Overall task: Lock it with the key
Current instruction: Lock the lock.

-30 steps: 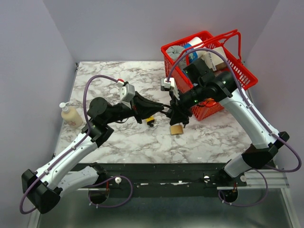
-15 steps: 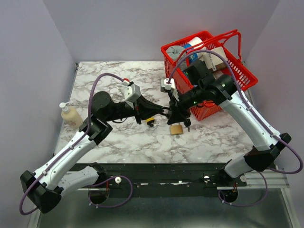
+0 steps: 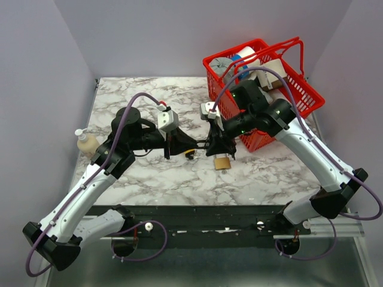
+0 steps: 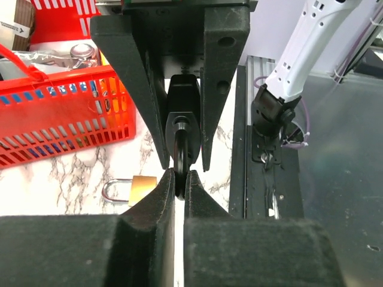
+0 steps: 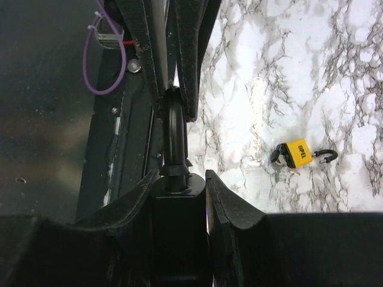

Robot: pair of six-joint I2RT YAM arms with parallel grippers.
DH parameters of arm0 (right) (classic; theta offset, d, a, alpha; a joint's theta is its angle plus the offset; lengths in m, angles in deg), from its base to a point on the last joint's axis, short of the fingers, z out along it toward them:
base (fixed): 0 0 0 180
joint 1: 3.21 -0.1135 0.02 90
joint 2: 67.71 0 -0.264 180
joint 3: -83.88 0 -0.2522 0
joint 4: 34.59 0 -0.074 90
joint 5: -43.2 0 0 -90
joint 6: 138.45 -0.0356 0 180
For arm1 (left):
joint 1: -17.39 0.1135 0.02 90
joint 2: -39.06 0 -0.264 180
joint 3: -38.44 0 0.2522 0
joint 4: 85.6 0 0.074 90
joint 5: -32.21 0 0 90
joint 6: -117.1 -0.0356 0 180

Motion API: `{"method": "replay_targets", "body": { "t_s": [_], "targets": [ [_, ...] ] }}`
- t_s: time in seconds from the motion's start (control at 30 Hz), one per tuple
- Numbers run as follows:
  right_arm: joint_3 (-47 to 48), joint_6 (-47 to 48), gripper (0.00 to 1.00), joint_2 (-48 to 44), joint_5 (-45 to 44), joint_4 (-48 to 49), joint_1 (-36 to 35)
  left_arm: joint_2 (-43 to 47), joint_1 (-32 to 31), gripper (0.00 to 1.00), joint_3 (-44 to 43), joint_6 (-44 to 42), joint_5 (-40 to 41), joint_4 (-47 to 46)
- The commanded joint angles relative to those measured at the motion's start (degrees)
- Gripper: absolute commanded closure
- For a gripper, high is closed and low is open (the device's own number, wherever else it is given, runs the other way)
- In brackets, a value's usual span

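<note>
Black padlock point(image 5: 177, 192) hangs above the marble table point(image 3: 149, 173), its body clenched in your right claw point(image 5: 179, 177). Your left claw point(image 4: 180, 177) flanks the shackle point(image 4: 179, 149); whether it grips, I cannot tell. An uneven pull could twist the lock loose, dropping it by the brass padlock point(image 3: 222, 162).

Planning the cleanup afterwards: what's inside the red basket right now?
The red basket holds a white roll, a pale box and something grey; the right arm covers its near part.

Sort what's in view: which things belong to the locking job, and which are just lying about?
Job: black padlock, gripped by left gripper and right gripper.
Lying about: brass padlock, yellow padlock, red basket, bottle.
</note>
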Motion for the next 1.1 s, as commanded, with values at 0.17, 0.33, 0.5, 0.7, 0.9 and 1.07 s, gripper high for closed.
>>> {"method": "replay_targets", "body": {
  "t_s": [0.17, 0.33, 0.5, 0.7, 0.9, 1.07],
  "targets": [
    [5.1, 2.5, 0.99, -2.3, 4.9, 9.3, 1.1, -1.7, -0.8, 0.57, -0.1, -0.9, -4.7, 12.4],
    [6.0, 3.7, 0.99, -1.9, 3.9, 7.5, 1.1, -0.4, -0.1, 0.44, -1.7, -3.0, -5.0, 14.0],
    [6.3, 4.7, 0.99, -1.3, 3.9, 4.9, 1.0, 2.1, 1.5, 0.41, -5.3, -3.2, -1.4, 13.4],
    [7.3, 5.5, 0.99, -0.1, 3.9, 3.1, 0.0, -1.2, 1.6, 0.41, -10.3, 0.9, 1.9, 11.7],
    [8.1, 5.7, 0.99, 1.0, 3.1, 1.7, -0.8, -4.9, 1.4, 0.47, -15.7, -1.6, 3.3, 15.7],
    [9.7, 5.6, 0.99, 2.0, 2.7, 1.0, -1.1, -6.2, 1.1, 0.51, -15.8, -3.5, 4.1, 16.7]
  ]
}}
